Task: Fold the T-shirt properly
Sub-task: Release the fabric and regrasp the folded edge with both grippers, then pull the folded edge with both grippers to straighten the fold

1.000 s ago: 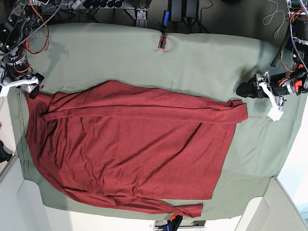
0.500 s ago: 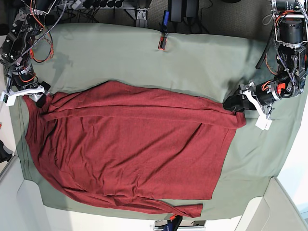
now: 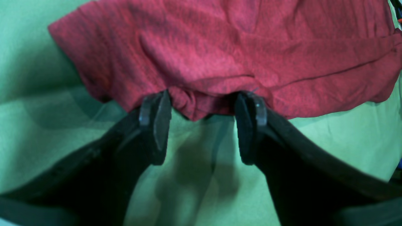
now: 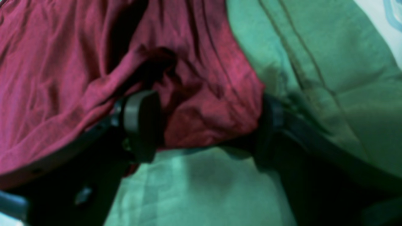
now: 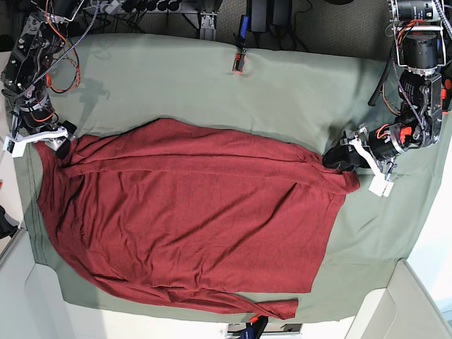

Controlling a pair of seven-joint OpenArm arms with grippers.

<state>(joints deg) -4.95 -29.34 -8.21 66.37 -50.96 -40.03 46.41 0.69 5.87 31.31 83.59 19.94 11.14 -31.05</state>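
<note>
From my left wrist camera I see the left hand [image 3: 202, 125] with its two black fingers [image 3: 155, 122] spread wide, their tips touching the hem edge of the T-shirt [image 3: 238, 50], and a small bunch of red cloth sits between them, not pinched. The sage-green surface [image 3: 201, 175] lies bare under the fingers.

On my right wrist camera the right hand [image 4: 207, 125] is also wide, with a rumpled fold of the T-shirt [image 4: 201, 103] filling the gap between its fingers [image 4: 141, 122]; I cannot tell whether the cloth is actually gripped.

In the base view the T-shirt [image 5: 191, 212] lies spread flat across the middle of the surface [image 5: 212, 78], its upper long edge folded inward as a band. The left hand [image 5: 339, 159] meets its corner near the surface's right edge, and the right hand [image 5: 60, 141] meets the opposite corner at the left edge. One sleeve trails along the surface's near edge.
</note>
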